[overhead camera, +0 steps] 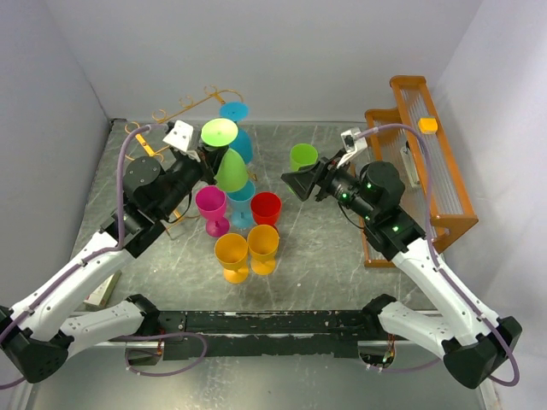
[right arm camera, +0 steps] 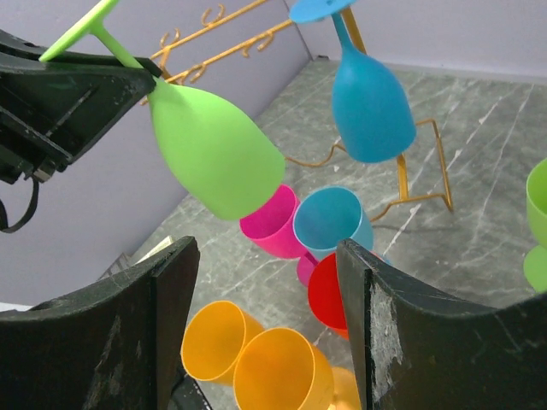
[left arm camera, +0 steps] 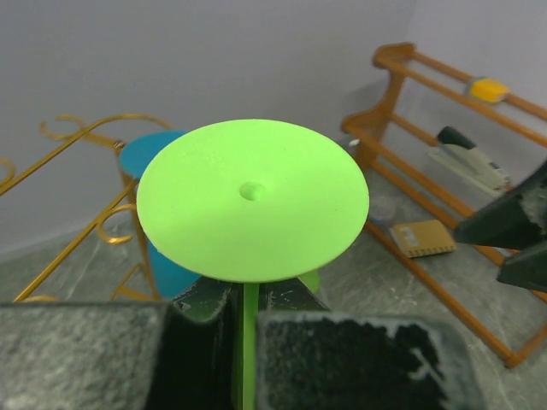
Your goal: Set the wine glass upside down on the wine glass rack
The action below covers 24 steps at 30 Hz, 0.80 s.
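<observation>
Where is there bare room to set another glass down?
Bare tabletop lies between the orange glasses and the right arm, and in front of those glasses. Centre-left is crowded: magenta glass, red glass and standing blue glass bunched beneath the lime glass in the left tool.

A bulky orange-brown wooden slatted rack (overhead camera: 432, 162) stood against the right-hand wall (overhead camera: 504, 94) of a plain, pale grey-lilac enclosure. Left of the rack spread a grey marble-patterned tabletop (overhead camera: 325, 256), veined in white. It ran to the back wall (overhead camera: 299, 51) just behind the rack and across to the wall (overhead camera: 43, 120) opposite it. A small yellow block (overhead camera: 428, 125) lay on the rack's top rails and a stapler (left arm camera: 468, 158) rested on a lower tier. A brown ridged pad (left arm camera: 421, 238) lay by the bottom rail. Soft, even light covered the tabletop before the rack.
</observation>
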### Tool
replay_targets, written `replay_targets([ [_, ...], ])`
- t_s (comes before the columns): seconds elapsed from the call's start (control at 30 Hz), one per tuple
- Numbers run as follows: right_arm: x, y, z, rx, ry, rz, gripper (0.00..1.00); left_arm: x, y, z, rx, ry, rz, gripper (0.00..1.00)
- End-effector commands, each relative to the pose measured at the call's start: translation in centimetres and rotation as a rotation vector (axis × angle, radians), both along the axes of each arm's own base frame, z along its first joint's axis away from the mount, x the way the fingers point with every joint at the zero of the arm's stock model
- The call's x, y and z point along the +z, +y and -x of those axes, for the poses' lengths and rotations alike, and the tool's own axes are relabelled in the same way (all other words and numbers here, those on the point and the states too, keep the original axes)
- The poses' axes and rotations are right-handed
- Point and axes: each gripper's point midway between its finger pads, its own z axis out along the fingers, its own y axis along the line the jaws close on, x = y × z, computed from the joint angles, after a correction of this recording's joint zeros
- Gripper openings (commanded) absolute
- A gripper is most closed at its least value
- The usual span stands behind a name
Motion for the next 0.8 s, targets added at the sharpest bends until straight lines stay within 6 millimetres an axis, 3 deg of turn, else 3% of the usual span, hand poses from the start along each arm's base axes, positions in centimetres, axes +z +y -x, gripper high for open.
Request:
replay_targets([
  [0.0, -0.6, -0.1, -0.1, -0.015, 0.007, -0.018, 0.66, -2.2, 2.7, -1.4, 0.169, 0.075, -0.023, 0.07],
  [0.43, -0.7, -0.4, 0.0, -0.023, -0.002, -0.024, 0.66, -5.4, 4.1, -5.9, 0.164, 0.248, 0.066, 0.07],
  [0.77, -0.9, -0.7, 0.0, -0.037, -0.008, -0.013, 0.66, -5.3, 3.5, -6.2, 0.109, 0.255, 0.098, 0.07],
])
